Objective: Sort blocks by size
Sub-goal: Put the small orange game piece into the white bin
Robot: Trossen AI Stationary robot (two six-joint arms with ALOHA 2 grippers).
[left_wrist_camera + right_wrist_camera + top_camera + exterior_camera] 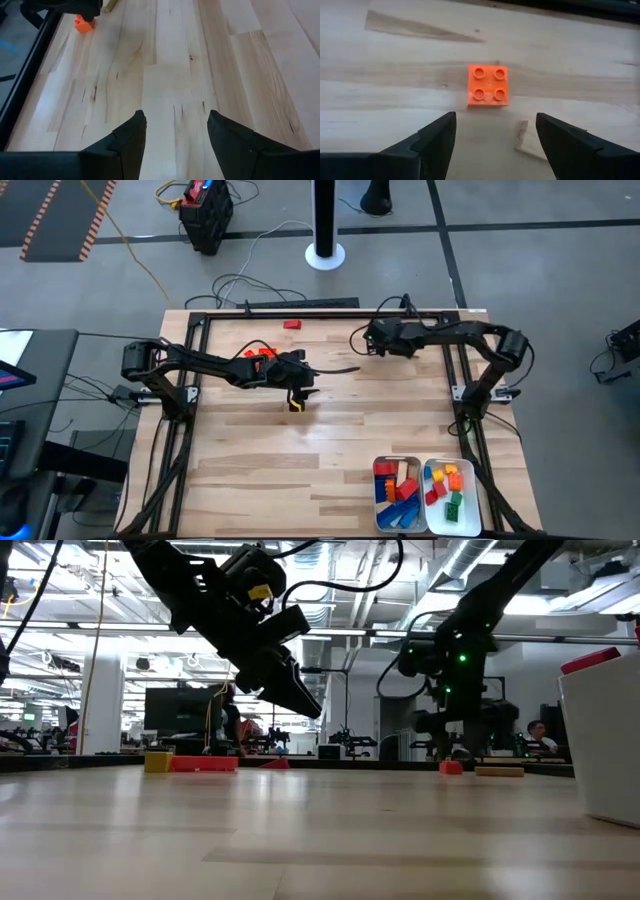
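Directly under the right end effector (495, 131), released and spread, sits an orange block (488, 86) near the surface's far edge, lined up for a pick. Sorted blocks fill two white trays (427, 461) at the near right corner. Left end effector (176, 127) hangs released mid-surface.

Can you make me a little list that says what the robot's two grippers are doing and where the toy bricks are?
left gripper: open, empty, above bare wooden table
right gripper: open, empty, hovering by a small square orange plastic brick
thing beside that brick: a tan piece, too cut off to name
left white rectangular tray: red, blue, tan bricks
right white rectangular tray: small orange, yellow, red, green bricks
loose red brick: far table edge
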